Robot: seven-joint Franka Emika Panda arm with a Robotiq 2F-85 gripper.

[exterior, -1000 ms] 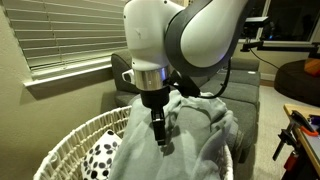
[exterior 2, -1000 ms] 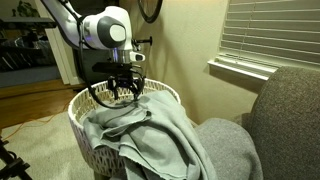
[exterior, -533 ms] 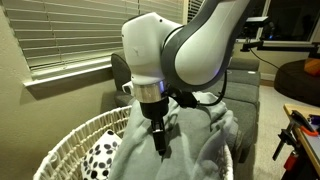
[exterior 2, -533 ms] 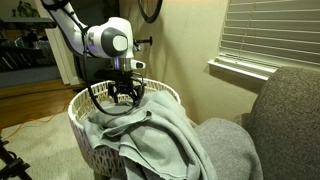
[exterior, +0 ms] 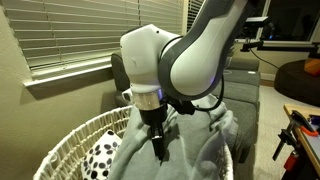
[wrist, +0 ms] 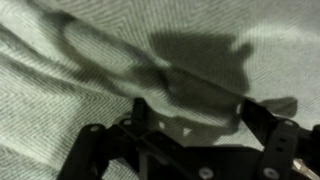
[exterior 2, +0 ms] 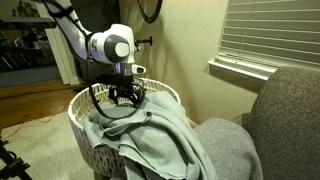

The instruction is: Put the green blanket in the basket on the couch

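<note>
The pale grey-green blanket [exterior: 205, 140] [exterior 2: 165, 135] lies rumpled over the white wicker basket [exterior: 68, 140] [exterior 2: 80, 103] and spills over its rim toward the grey couch [exterior: 246, 95] [exterior 2: 285, 120]. My gripper [exterior: 160, 150] [exterior 2: 125, 97] points down onto the blanket and stands open. In the wrist view the blanket [wrist: 90, 50] fills the picture. A raised fold of it lies between my dark fingers [wrist: 268, 128], and the gripper [wrist: 180, 122] straddles that fold without closing on it.
A white cloth with black spots [exterior: 102, 156] lies inside the basket beside the blanket. Window blinds [exterior: 70, 35] [exterior 2: 270, 35] and the wall stand close behind. An orange object [exterior: 300, 75] and some equipment [exterior: 300, 135] sit at the right edge.
The arm has come down, bringing the open gripper lower onto the blanket's fold. The blanket and basket have not moved.
</note>
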